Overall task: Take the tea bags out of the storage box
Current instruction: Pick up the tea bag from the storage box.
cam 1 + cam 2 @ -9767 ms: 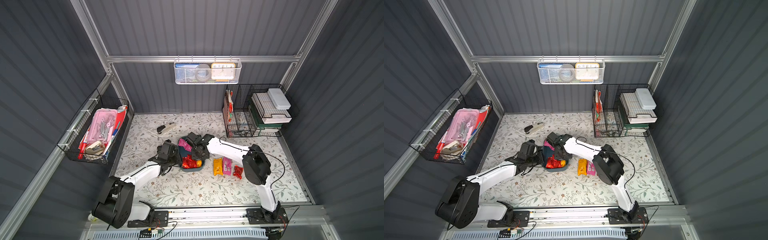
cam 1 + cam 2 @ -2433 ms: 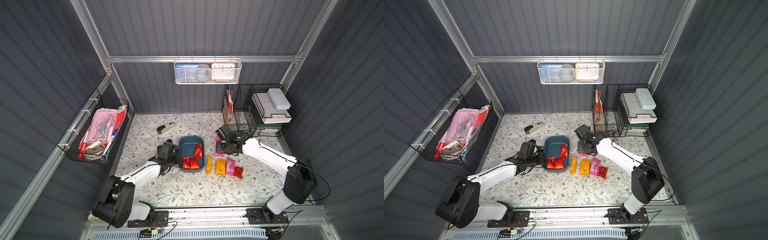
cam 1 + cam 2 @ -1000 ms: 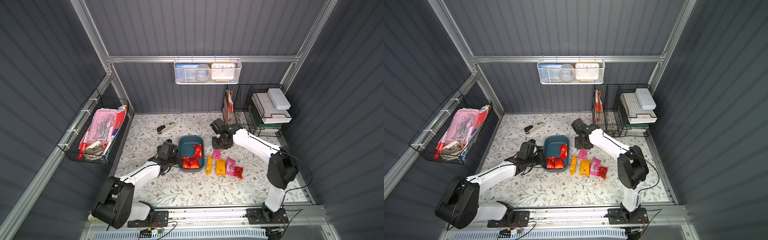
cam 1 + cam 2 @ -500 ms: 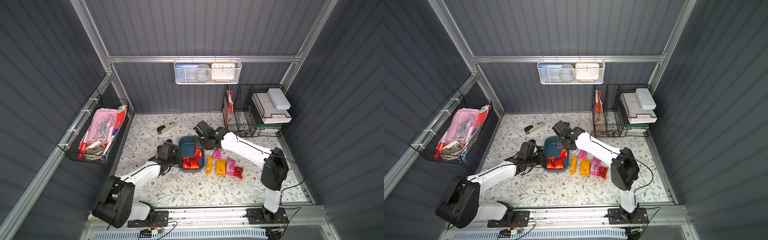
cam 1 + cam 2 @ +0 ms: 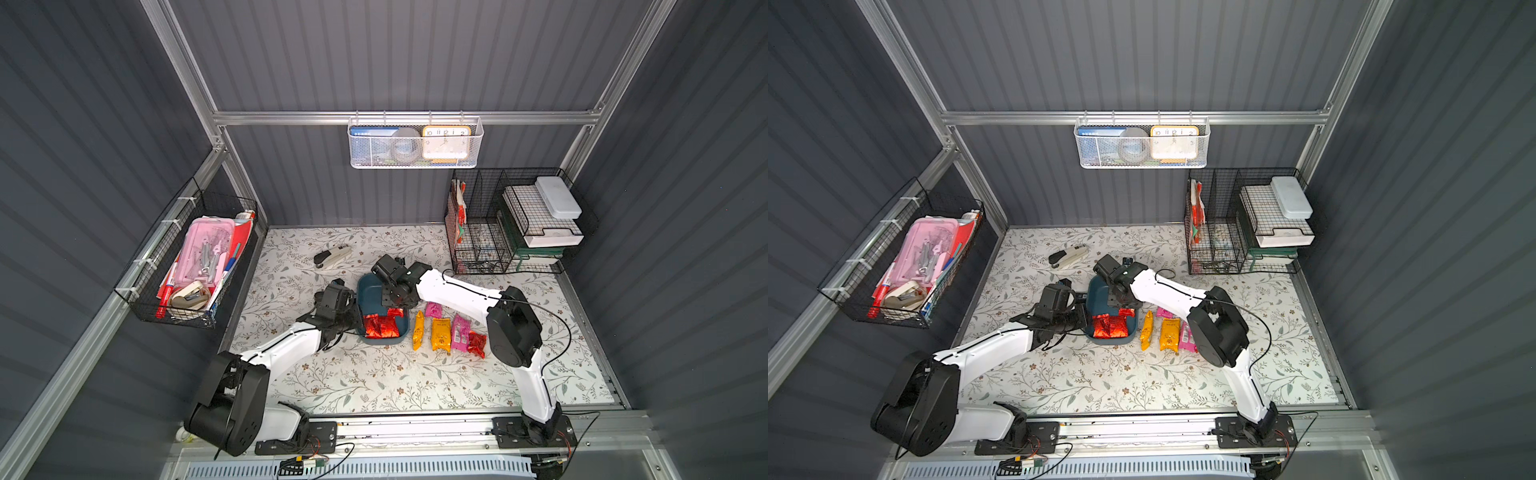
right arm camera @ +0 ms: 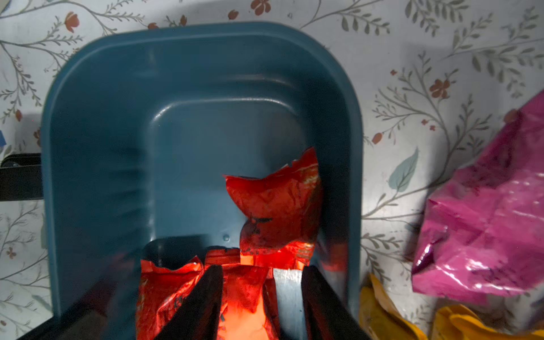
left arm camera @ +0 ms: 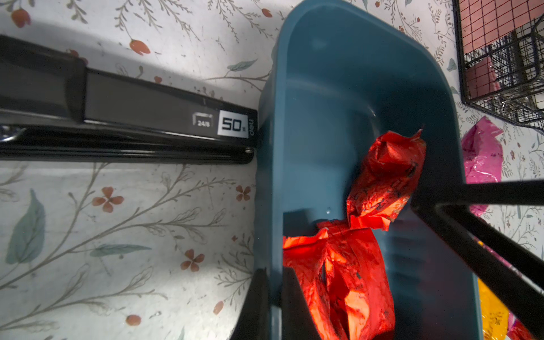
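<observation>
Nearest on the floral-print table point(image 5: 374, 386), a row of crinkled foil tea bags point(image 5: 440, 334) lies to the right of the storage box point(image 5: 368, 291). They lie side by side with their long axes running near to far. A slim orange-yellow sachet point(image 5: 417, 328) is just beside the box wall, followed by a wider orange-yellow one, a pink sachet point(image 5: 459, 332) and a crumpled red sachet point(image 5: 477, 344) at the outer end. A second pink sachet point(image 5: 432, 308) lies just beyond the row. The storage box is a shallow, smooth, dark teal plastic tray with rounded corners, and its long axis also runs near to far. Its near end holds shiny red tea bags point(image 5: 1109, 326), flat and overlapping, while one more red tea bag point(image 6: 276, 206) leans up against the right-hand wall. The left end effector point(image 7: 272, 309) is fully closed on the box's left wall near that end, one finger outside and one inside. The right end effector point(image 6: 262, 270) hangs over the red sachets from the far side with its jaws partly apart; red foil shows in the gap, and it visibly holds nothing. Beyond the box and apart from it lies a beige-and-black stapler point(image 5: 332, 257). Black wire baskets point(image 5: 478, 232) stand at the far right.
</observation>
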Robot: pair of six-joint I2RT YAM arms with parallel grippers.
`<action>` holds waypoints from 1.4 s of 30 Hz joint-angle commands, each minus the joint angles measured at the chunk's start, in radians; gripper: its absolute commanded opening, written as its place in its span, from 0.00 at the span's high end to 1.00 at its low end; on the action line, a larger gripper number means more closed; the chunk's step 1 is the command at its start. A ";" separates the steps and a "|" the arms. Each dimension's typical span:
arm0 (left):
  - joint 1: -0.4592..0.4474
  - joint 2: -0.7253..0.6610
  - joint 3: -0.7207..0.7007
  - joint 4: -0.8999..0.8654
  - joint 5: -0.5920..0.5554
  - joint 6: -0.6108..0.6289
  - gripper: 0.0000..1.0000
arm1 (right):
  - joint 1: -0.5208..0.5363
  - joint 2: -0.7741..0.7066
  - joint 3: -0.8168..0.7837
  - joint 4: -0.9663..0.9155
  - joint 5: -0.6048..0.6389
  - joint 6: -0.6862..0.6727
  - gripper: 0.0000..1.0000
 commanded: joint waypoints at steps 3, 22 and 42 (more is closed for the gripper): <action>-0.005 0.000 0.029 -0.029 -0.021 -0.001 1.00 | 0.004 0.057 0.071 -0.077 0.108 0.022 0.51; -0.007 -0.002 0.032 -0.034 -0.028 -0.004 1.00 | 0.003 0.195 0.178 -0.111 0.137 0.014 0.50; -0.008 0.031 0.091 -0.099 -0.055 0.004 1.00 | 0.003 0.100 0.131 -0.031 0.051 -0.017 1.00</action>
